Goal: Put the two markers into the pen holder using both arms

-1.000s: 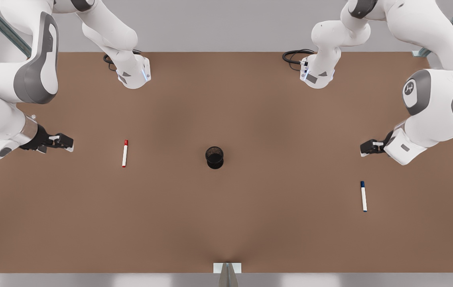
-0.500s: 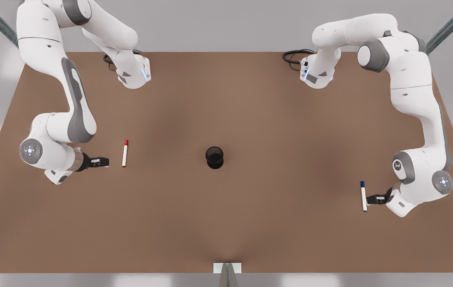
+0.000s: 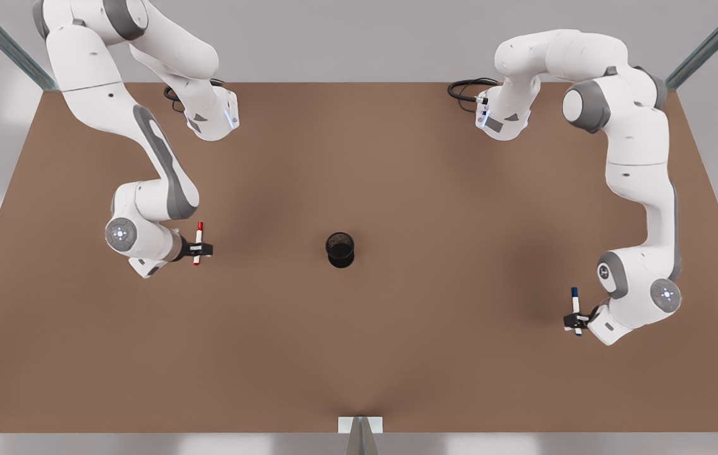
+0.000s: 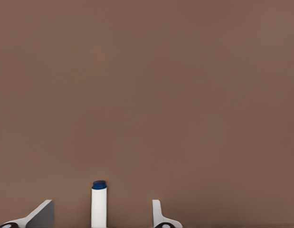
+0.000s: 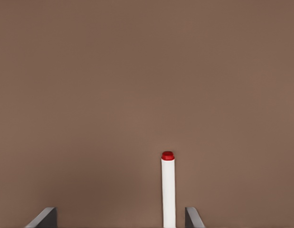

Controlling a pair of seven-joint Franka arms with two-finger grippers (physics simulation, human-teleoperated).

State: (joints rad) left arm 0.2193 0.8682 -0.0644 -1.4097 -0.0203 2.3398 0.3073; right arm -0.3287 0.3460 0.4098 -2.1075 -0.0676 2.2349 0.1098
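Note:
The red-capped marker (image 3: 198, 235) lies flat on the brown table at the front view's left. My right gripper (image 3: 198, 251) is down over its lower end, open, and the barrel (image 5: 168, 190) sits between the fingers, nearer one fingertip (image 5: 192, 216). The blue-capped marker (image 3: 575, 302) lies at the front view's right. My left gripper (image 3: 575, 321) straddles its lower half, open, with the barrel (image 4: 99, 206) between the two fingers (image 4: 42, 214). The black mesh pen holder (image 3: 340, 249) stands upright at the table's middle, apart from both arms.
The two arm bases (image 3: 210, 117) (image 3: 503, 120) stand at the back edge with black cables (image 3: 469, 88) beside them. A small metal bracket (image 3: 359, 424) sits at the front edge. Bare brown table (image 3: 359, 354) lies between the markers and the holder.
Both arms have swung in and lowered from the table's sides. Each gripper went from beside its marker to straddling it. The markers and the holder have not moved.

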